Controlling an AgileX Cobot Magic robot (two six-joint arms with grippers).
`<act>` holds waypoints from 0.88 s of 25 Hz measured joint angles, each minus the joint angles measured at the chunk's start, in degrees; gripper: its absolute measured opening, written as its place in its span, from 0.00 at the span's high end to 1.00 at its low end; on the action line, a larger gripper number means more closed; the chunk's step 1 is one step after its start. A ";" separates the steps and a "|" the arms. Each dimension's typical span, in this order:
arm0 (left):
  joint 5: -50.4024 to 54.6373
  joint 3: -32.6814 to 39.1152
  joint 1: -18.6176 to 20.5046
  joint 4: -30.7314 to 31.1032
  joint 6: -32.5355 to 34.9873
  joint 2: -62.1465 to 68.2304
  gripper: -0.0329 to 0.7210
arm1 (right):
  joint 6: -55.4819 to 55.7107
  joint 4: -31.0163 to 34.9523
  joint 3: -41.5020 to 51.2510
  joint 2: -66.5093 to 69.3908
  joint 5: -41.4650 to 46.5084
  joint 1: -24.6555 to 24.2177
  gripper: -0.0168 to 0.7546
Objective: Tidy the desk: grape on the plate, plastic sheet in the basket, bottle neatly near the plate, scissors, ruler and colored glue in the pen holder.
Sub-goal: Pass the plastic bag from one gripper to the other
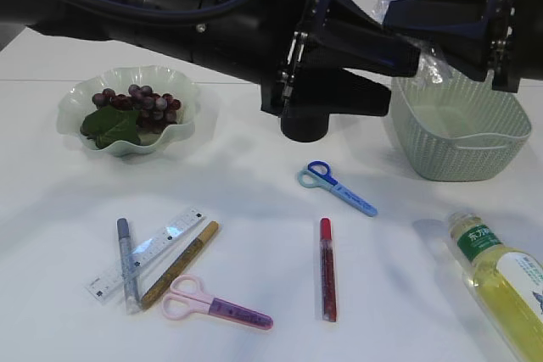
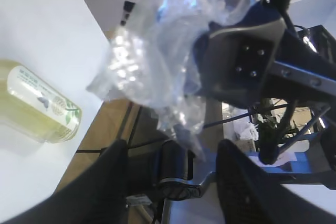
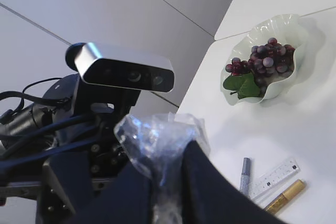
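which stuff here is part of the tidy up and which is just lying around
Part of the job:
grapes on the plate
plastic sheet, held by the right gripper
basket
bottle
blue scissors
pink scissors
ruler
red glue
gold glue
grey glue
pen holder, partly in view

Just lying about:
nothing that I can see

white table (image 1: 254, 235): plate (image 1: 182, 125), basket (image 1: 462, 163), bottle (image 1: 501, 281), scissors (image 1: 339, 188), ruler (image 1: 153, 252).

Bright, even overhead light washes the white desk (image 1: 254, 209) with soft, faint shadows, while glare sparkles on the crumpled plastic sheet (image 2: 152, 61) and the near dark arms blur out of focus in both wrist views.
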 joint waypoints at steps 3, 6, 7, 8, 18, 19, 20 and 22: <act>0.00 -0.10 1.47 3.99 -2.15 0.00 0.43 | 0.00 -0.39 0.00 0.00 0.00 0.00 0.85; 0.00 -0.94 3.06 12.66 -5.81 0.00 0.42 | 0.00 -1.35 0.00 0.00 0.00 0.00 0.85; 0.00 -1.80 3.51 17.23 -7.45 0.00 0.42 | 0.00 -1.78 0.00 0.00 0.00 0.00 0.85; 0.11 -2.98 3.66 21.50 -9.76 0.00 0.42 | 0.00 -2.21 0.00 0.00 0.00 0.00 0.85; 2.82 -19.83 4.45 66.94 -39.57 0.00 0.43 | 0.80 -5.76 -0.37 0.00 -3.38 0.00 0.85; 2.93 -20.88 4.45 69.82 -42.72 0.00 0.43 | 0.97 -5.99 -0.47 0.00 -4.18 0.00 0.85; 2.95 -21.51 4.45 72.26 -44.93 0.00 0.43 | 1.10 -6.63 -0.53 0.00 -5.18 0.00 0.85; 3.17 -22.15 4.45 75.58 -47.42 0.00 0.44 | 1.88 -9.85 -1.51 0.00 -7.45 0.00 0.85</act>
